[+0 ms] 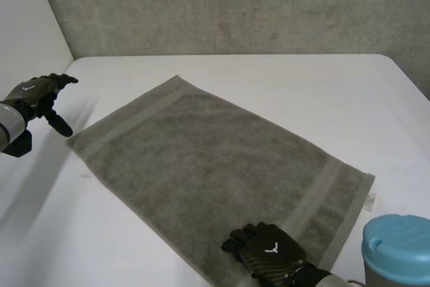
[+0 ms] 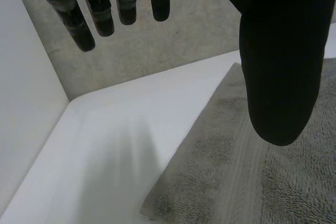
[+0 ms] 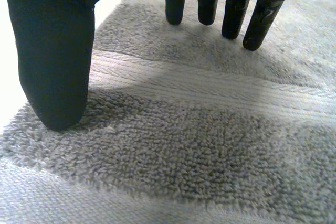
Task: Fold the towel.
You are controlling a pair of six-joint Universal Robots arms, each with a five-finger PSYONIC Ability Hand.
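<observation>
A grey towel (image 1: 215, 166) lies flat and unfolded on the white table (image 1: 302, 85), set at a slant. My left hand (image 1: 41, 95) hovers open beside the towel's left corner, clear of the cloth; in the left wrist view its fingers (image 2: 105, 9) are straight and its thumb (image 2: 281, 61) hangs above the towel (image 2: 252, 177). My right hand (image 1: 269, 250) is over the towel's near edge, open. In the right wrist view its straight fingers (image 3: 226, 3) and thumb (image 3: 55, 61) stand just above the terry cloth (image 3: 199, 156) and its woven band.
A blue-capped joint of my right arm shows at the near right, just past the towel's right corner with its white label (image 1: 370, 200). A concrete wall (image 1: 235, 5) runs behind the table. A white side wall (image 2: 26, 103) closes the left.
</observation>
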